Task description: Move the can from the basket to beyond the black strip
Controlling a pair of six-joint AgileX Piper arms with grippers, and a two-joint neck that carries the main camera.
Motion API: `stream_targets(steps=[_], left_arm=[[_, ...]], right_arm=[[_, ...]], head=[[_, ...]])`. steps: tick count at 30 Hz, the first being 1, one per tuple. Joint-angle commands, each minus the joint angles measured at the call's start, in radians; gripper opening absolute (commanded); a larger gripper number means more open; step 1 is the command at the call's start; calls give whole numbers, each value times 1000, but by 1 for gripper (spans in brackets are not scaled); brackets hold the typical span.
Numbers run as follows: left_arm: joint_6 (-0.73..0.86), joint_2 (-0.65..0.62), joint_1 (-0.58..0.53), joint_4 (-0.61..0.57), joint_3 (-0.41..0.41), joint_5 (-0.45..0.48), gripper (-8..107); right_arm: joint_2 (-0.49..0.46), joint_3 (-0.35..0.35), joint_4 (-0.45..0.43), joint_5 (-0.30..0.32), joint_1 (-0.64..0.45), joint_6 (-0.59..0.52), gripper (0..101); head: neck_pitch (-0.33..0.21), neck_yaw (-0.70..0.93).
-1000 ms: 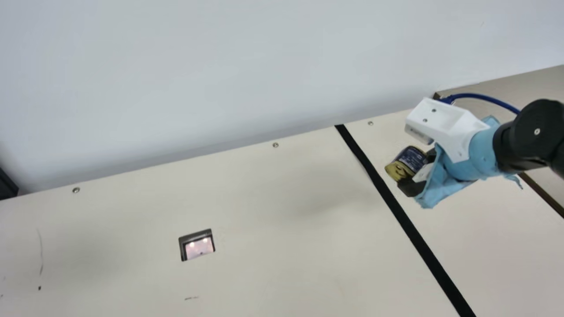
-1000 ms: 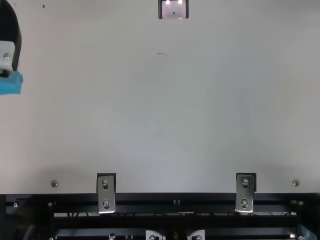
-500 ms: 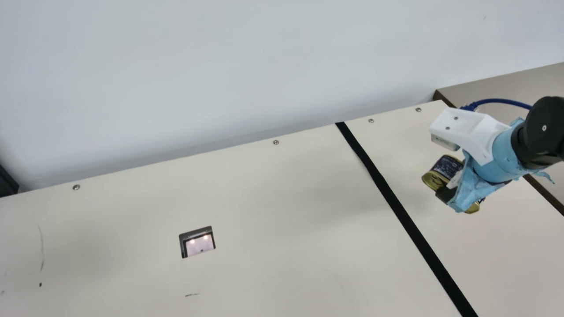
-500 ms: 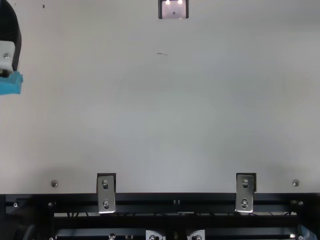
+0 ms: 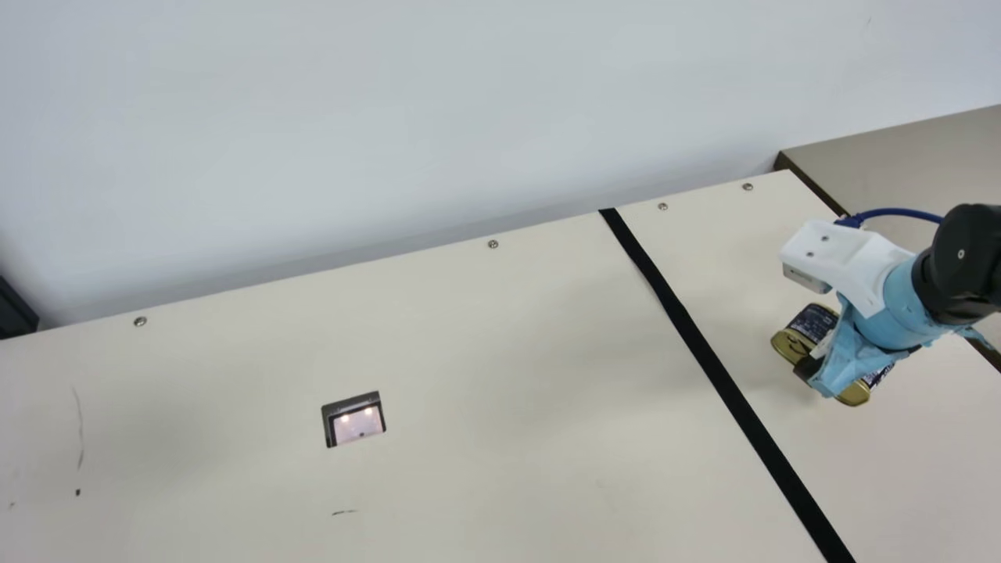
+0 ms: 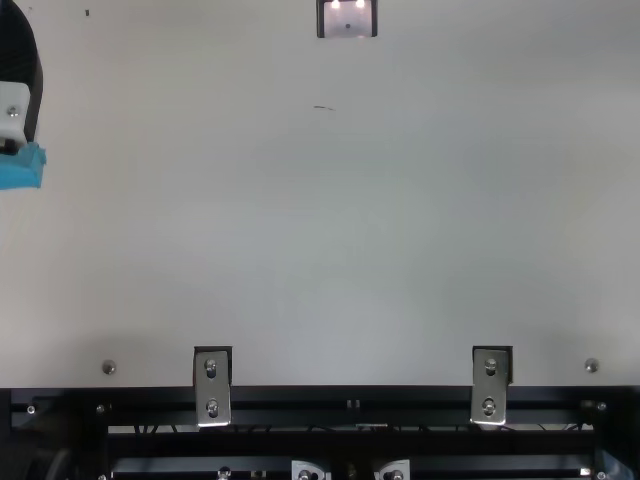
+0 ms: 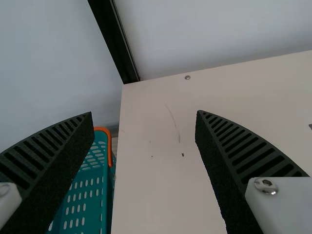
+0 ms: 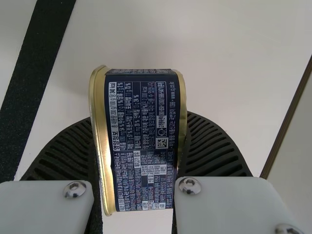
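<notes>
At the right in the main view, my right gripper (image 5: 816, 366) is shut on the dark blue can (image 5: 810, 320) with gold rims. They are over the part of the table right of the black strip (image 5: 708, 361); whether the can touches the table I cannot tell. In the right wrist view my right gripper (image 8: 139, 117) has the can (image 8: 141, 141) between its ribbed fingers, the strip (image 8: 34, 73) to one side. At the top view's left edge is the blue-wrapped part of my left gripper (image 6: 20, 168). Seen from its wrist, my left gripper (image 7: 144, 114) stands open and holds nothing, near the green basket's orange rim (image 7: 109, 148).
A small dark-framed panel (image 5: 353, 420) is set into the cream table (image 5: 508, 375). The wall (image 5: 391, 117) runs along its far edge. A brownish surface (image 5: 923, 148) adjoins the table's right side. A black post (image 7: 114, 44) rises at a table corner.
My right gripper has carried the can rightward, away from the black strip, and then lower toward the table. The main camera has shifted slightly. My left arm has stayed still.
</notes>
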Motion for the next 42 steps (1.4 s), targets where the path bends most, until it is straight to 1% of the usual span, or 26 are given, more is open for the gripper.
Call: stream_targets(steps=[1,3,4,5,6,13,16,20,25,29,35,42], left_arm=[[0,0,0,0,0,0,90],[0,0,0,0,0,0,90],[0,0,0,0,0,0,90],[0,0,0,0,0,0,90],[0,0,0,0,0,0,90],[0,0,0,0,0,0,90],[0,0,0,0,0,0,90],[0,0,0,0,0,0,90],[0,0,0,0,0,0,90],[0,0,0,0,0,0,90],[0,0,0,0,0,0,90],[0,0,0,0,0,0,90]], right_arm=[[3,4,7,-2,-3,3,0],[8,7,11,-3,-8,4,2],[10,8,14,-4,-10,5,16],[12,9,16,-5,-13,6,46],[14,11,18,-7,-15,7,101],[25,20,40,-26,-35,9,101],[25,17,76,-35,-44,-6,101],[13,-9,166,-28,-47,-46,101],[-16,-57,303,3,-31,-104,101],[-40,-91,392,28,-3,-135,101],[-68,-126,508,51,58,-168,101],[-90,-139,610,56,140,-187,101]], head=[[-8,8],[-8,10],[-8,10],[-8,11],[-8,11],[-9,14],[-9,17],[-9,23],[-9,37],[-7,68],[-2,140],[9,233]])
